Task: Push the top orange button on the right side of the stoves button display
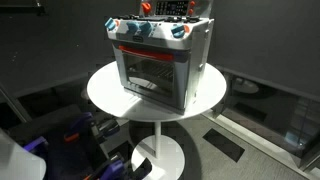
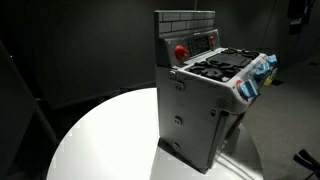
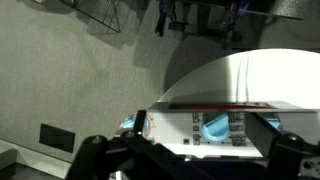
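A grey toy stove (image 1: 160,65) stands on a round white table (image 1: 105,95) and shows in both exterior views (image 2: 205,110). Its upright back panel carries a red-orange round button (image 2: 181,52) beside a dark display (image 2: 205,42); that button also shows at the frame's top in an exterior view (image 1: 148,7). Blue knobs (image 1: 135,30) line the front strip. In the wrist view my gripper (image 3: 195,165) is open, its dark fingers spread wide at the bottom corners, close over a white panel with a blue knob (image 3: 210,127) and an orange ring (image 3: 141,124). The gripper does not show in the exterior views.
The table stands on a white pedestal base (image 1: 160,155) on dark carpet. Purple and dark equipment (image 1: 85,135) lies on the floor near the base. Dark walls surround the scene. The white tabletop (image 3: 250,75) fills the wrist view's upper right.
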Robot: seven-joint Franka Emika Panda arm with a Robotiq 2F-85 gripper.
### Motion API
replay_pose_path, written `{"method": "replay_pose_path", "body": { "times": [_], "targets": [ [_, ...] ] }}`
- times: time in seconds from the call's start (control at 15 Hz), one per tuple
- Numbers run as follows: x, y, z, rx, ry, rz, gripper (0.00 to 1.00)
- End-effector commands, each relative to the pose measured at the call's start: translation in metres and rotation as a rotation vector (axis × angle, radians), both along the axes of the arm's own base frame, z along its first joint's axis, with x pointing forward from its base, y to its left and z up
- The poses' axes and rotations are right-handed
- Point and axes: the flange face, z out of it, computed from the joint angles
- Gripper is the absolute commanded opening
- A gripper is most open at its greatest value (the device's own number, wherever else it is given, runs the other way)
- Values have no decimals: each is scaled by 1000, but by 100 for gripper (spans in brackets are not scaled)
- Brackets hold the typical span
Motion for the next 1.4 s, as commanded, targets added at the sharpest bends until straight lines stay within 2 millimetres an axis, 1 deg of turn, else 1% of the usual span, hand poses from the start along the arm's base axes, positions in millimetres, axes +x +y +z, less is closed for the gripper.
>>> {"method": "replay_pose_path", "body": {
  "times": [0.0, 0.27, 0.6, 0.87, 1.33],
  "targets": [
    [0, 0, 0, 0, 0, 0, 100],
    [0, 0, 1, 0, 0, 0, 100],
    [11, -2, 10, 10, -39, -2, 100],
    [28, -4, 20, 13, -128, -1, 100],
    [71, -6, 21, 27, -286, 12, 100]
  ]
}}
